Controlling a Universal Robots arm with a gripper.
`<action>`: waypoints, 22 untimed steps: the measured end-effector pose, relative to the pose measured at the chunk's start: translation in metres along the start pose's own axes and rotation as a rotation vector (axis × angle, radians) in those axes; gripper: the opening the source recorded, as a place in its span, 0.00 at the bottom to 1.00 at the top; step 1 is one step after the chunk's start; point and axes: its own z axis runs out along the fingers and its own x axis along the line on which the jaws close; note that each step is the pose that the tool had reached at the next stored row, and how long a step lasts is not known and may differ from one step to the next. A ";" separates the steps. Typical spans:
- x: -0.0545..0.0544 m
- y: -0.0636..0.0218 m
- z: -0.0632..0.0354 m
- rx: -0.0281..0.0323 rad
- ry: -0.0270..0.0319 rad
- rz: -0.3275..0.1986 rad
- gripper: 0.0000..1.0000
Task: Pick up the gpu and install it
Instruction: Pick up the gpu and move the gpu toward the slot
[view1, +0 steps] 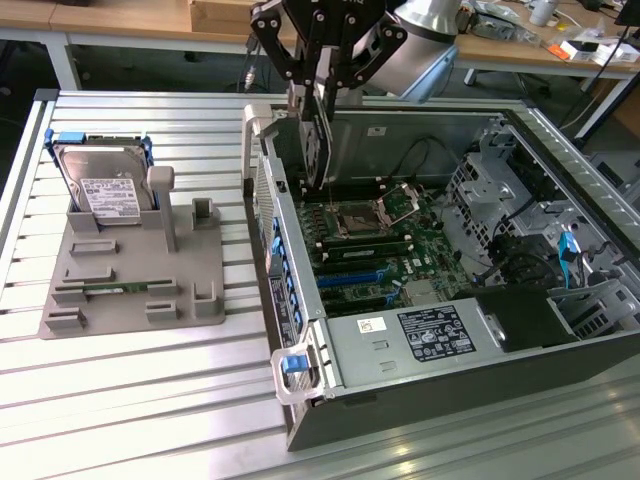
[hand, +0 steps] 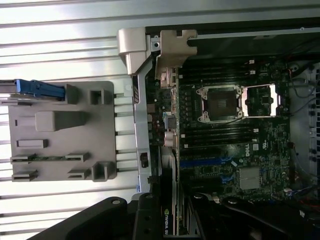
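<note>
Legible text: 2 items
Green Nvidia logo on gpu (hand: 167, 222); "DELL" on mobo (hand: 248, 148); HDD (view1: 108, 195) & PSU (view1: 435, 335) labels unreadable.

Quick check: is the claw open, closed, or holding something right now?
Claw: closed on the gpu, holding it on edge above the open computer case.

One arm (view1: 422, 52) over the bench, folks, with one gripper (view1: 318, 108) on it, and one gpu (view1: 316, 155) in play. One computer case (view1: 420, 400) lies open, and inside I count one motherboard (view1: 425, 255), one processor socket (view1: 360, 218) and one power supply (view1: 425, 335). Beside it, one grey holder (view1: 135, 262), and on that holder one hard drive (view1: 105, 190) and one thin green memory stick (view1: 115, 290).
</note>
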 end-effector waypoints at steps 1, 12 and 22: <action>0.000 0.0000 0.0000 0.0000 0.0000 0.000 0.26; -0.013 0.0010 0.0004 0.0000 0.0000 0.000 0.26; -0.021 0.0016 0.0006 0.0000 0.0000 0.000 0.26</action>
